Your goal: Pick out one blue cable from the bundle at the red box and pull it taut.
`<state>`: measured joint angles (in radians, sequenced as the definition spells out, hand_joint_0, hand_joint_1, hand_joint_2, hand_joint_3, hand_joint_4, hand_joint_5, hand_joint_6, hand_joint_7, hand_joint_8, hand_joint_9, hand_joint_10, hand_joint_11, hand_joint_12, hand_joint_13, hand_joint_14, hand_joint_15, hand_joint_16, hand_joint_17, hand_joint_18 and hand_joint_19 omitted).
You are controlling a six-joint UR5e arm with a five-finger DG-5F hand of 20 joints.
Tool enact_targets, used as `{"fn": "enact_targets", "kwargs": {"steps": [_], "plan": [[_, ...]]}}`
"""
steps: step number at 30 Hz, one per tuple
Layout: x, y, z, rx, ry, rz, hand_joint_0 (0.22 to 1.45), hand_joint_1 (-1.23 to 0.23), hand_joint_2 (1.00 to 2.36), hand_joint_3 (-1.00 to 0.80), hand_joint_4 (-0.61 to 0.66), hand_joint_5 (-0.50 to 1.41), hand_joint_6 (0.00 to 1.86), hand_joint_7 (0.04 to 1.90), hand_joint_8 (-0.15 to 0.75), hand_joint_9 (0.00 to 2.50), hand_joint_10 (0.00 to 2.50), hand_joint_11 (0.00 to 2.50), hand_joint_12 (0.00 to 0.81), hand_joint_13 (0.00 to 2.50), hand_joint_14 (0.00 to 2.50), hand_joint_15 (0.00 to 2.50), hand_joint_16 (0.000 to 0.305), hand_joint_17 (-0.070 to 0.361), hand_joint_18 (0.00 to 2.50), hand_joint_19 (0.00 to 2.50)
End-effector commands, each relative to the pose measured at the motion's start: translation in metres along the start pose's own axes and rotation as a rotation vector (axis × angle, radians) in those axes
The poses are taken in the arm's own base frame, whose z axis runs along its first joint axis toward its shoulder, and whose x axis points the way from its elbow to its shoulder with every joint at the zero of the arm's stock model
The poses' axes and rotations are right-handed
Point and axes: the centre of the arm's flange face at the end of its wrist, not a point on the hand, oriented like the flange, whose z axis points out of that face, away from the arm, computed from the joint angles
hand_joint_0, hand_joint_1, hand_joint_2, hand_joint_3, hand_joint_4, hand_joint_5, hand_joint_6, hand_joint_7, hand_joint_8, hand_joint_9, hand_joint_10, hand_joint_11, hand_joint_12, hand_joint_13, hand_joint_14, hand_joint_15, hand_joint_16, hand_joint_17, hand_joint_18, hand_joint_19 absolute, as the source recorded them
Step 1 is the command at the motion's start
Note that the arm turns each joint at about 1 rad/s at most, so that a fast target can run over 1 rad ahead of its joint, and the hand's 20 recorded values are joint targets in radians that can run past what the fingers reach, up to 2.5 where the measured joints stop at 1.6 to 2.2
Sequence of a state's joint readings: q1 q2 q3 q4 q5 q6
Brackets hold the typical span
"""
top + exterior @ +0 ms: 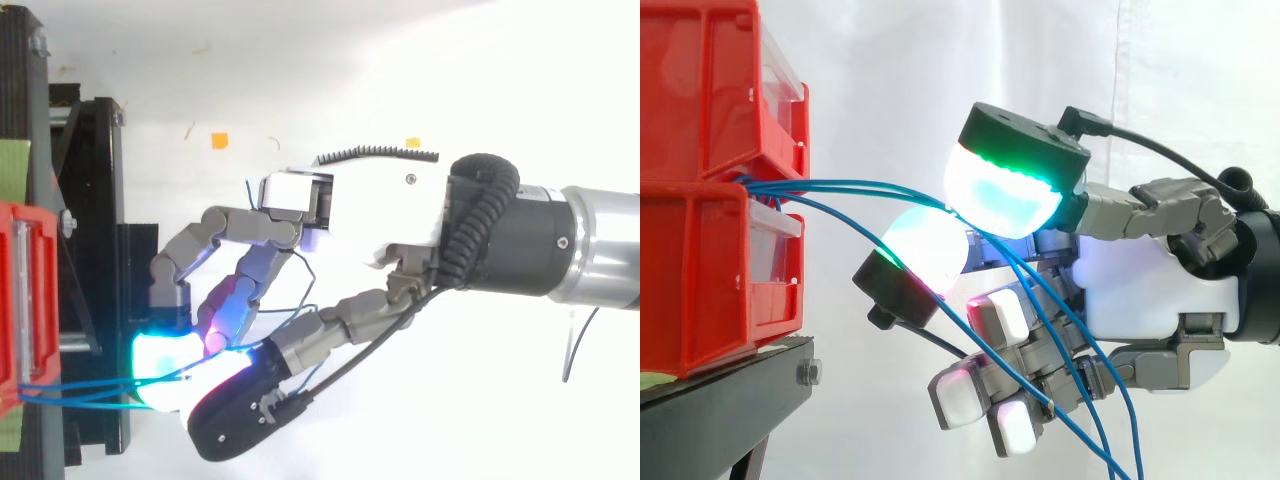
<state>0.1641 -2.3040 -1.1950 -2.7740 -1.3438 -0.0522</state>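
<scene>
Two red bins are stacked at the left, the upper red bin on the lower red bin. Thin blue cables come out between them and run right. My hand reaches in from the right. Two glowing fingertips meet just right of the bins with the upper blue cables between them, and the other fingers curl below. One more cable sags lower in front of the lower pad. Past the pinch the cables droop to the bottom right. From above, the blue cables lead from the red bin to the hand.
The bins rest on a black stand whose frame lies under the fingertips in the top view. A white curtain hangs behind. An orange tape mark sits on the white floor above the hand.
</scene>
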Motion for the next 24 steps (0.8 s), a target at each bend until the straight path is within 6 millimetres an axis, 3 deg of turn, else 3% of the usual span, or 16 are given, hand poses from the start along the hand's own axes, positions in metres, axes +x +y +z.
{"fn": "enact_targets", "kwargs": {"steps": [1, 4, 9, 14, 21, 24], "plan": [[0.0012, 0.0000, -0.0001, 0.001, 0.002, 0.000, 0.72, -0.81, 1.00, -0.45, 0.05, -0.16, 0.92, 0.87, 0.298, 1.13, 0.02, 0.66, 0.404, 0.93, 0.02, 0.51, 0.054, 0.121, 0.85, 0.70], [0.0000, -0.0001, -0.0001, 0.001, 0.000, 0.000, 0.72, -0.81, 1.00, -0.50, 0.07, -0.16, 0.92, 0.86, 0.295, 1.13, 0.02, 0.67, 0.403, 0.93, 0.02, 0.51, 0.054, 0.121, 0.85, 0.70], [0.0000, 0.0000, 0.0001, -0.001, 0.000, -0.001, 0.60, -0.65, 1.00, -0.50, 0.10, -0.16, 0.92, 0.83, 0.298, 1.16, 0.02, 0.67, 0.404, 0.95, 0.02, 0.51, 0.054, 0.122, 0.85, 0.72], [0.0001, 0.0002, 0.0002, -0.002, 0.000, -0.001, 0.54, -0.60, 1.00, -0.50, 0.10, -0.16, 0.91, 0.80, 0.301, 1.17, 0.02, 0.66, 0.415, 0.96, 0.02, 0.52, 0.057, 0.128, 0.88, 0.72], [0.0024, 0.0002, 0.0000, -0.001, 0.003, -0.001, 0.53, -0.57, 1.00, -0.50, 0.10, -0.15, 0.90, 0.81, 0.306, 1.18, 0.02, 0.65, 0.416, 0.96, 0.02, 0.52, 0.057, 0.129, 0.88, 0.73], [0.0024, 0.0002, 0.0000, -0.001, 0.003, -0.001, 0.59, -0.56, 1.00, -0.50, 0.09, -0.15, 0.90, 0.84, 0.296, 1.17, 0.02, 0.65, 0.405, 0.95, 0.02, 0.52, 0.055, 0.123, 0.86, 0.74]]}}
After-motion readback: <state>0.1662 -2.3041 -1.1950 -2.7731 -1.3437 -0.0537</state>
